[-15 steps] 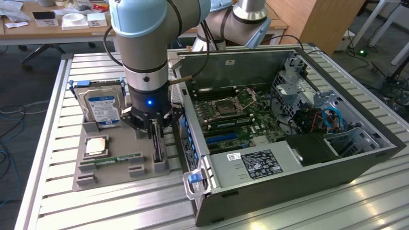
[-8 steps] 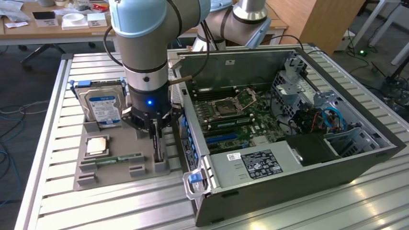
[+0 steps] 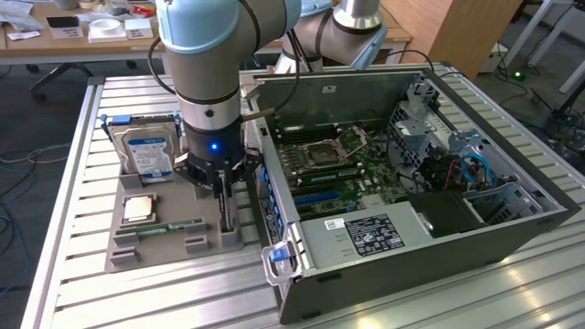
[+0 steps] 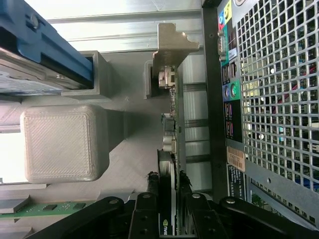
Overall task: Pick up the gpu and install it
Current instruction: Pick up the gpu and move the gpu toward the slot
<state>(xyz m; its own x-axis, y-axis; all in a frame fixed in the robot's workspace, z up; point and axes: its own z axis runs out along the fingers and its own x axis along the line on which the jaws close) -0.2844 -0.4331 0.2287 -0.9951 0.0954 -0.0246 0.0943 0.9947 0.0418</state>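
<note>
- The gripper is down over the grey holder tray. In the wrist view its two black fingers sit one on each face of the gpu and look pressed against it, pinching the card's top edge.
- The gpu stands on edge in its slot at the tray's side nearest the computer case, so I'd say it is gripped but not lifted.
- Lifting, carrying and seating it on the motherboard are all left to do.
- The card is thin and dark, with a silver bracket at its far end.
- The hard drive stands in the tray too.
</note>
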